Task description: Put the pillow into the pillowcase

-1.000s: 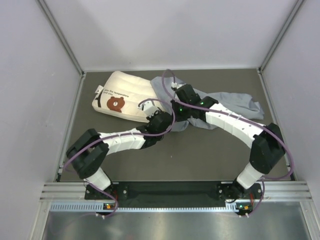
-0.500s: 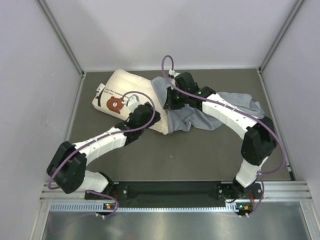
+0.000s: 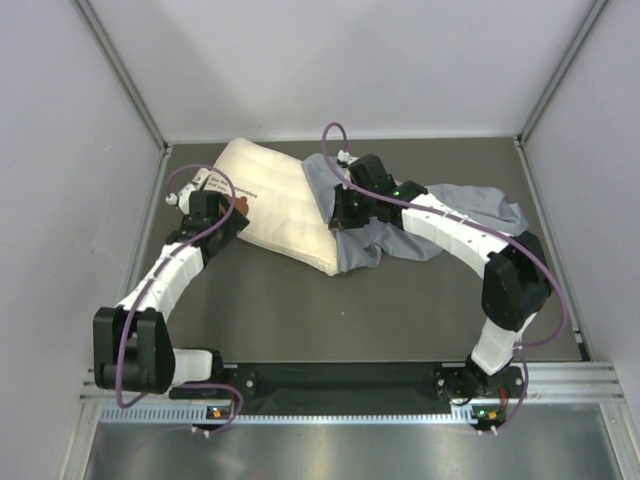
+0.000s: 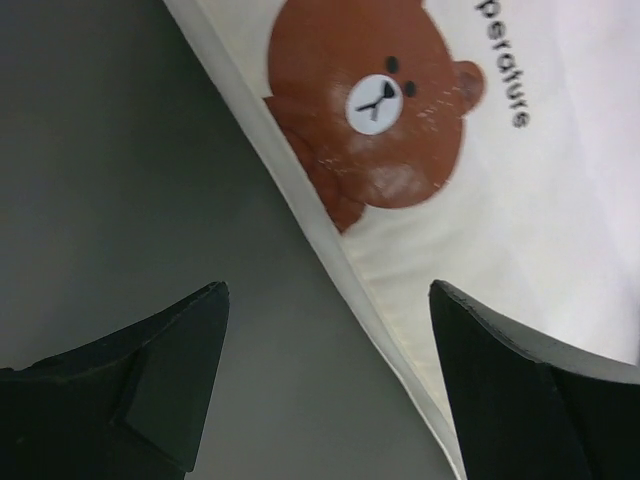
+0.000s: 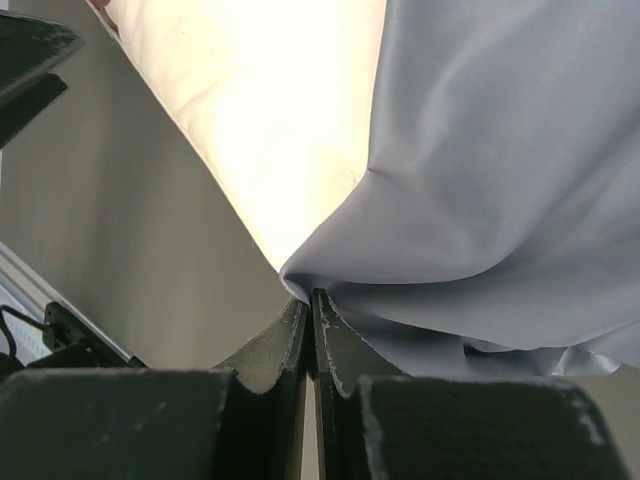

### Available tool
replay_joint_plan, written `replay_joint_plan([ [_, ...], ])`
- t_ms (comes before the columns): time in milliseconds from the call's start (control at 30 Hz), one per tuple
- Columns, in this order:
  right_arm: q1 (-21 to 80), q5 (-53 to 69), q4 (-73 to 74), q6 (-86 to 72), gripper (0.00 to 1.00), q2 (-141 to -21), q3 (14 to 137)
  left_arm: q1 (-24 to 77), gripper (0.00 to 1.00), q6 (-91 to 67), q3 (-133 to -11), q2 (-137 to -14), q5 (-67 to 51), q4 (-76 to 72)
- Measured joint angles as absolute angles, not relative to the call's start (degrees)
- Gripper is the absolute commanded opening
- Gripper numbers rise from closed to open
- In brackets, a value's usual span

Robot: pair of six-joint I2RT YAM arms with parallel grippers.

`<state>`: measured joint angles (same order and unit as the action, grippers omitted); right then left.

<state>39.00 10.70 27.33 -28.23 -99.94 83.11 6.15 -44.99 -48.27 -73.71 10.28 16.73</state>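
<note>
While pinching the pillowcase (image 3: pixel 450 215) edge in the shut right jaws, straddle the pillow's edge with the open, empty left jaws at the bear end of the pillow (image 3: pixel 275 205) on the tabletop (image 3: pixel 400 300), other end tucked in.

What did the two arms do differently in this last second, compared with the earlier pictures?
The left gripper swung leftward along the pillow, from its end by the pillowcase to the bear print, and its jaws opened; now they straddle the pillow's edge, gripping nothing. The right gripper stayed pinched on the pillowcase's edge. Pillow and pillowcase hardly shifted.
</note>
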Motion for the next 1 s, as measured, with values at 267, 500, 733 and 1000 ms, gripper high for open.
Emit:
replay_joint_plan([
  [267, 39.6, 10.7, 26.1, -28.4, 0.23, -99.9, 82.9, 2.7, 0.81, -45.5, -47.9, -83.3, 3.8, 12.9],
  [500, 41.6, 9.0, 25.1, -28.5, 0.6, -99.6, 81.6, 3.2, 0.0, -49.2, -47.1, -89.0, 0.5, 2.2],
  [733, 43.6, 0.8, 25.2, -28.2, 0.62, -91.9, 68.2, 3.7, 0.0, -50.7, -41.2, -82.7, 2.9, -3.0],
  [1000, 49.1, -8.6, 25.1, -28.6, 0.69, -85.2, 60.7, 7.6, 0.0, -51.2, -39.0, -76.1, 7.7, -1.6],
])
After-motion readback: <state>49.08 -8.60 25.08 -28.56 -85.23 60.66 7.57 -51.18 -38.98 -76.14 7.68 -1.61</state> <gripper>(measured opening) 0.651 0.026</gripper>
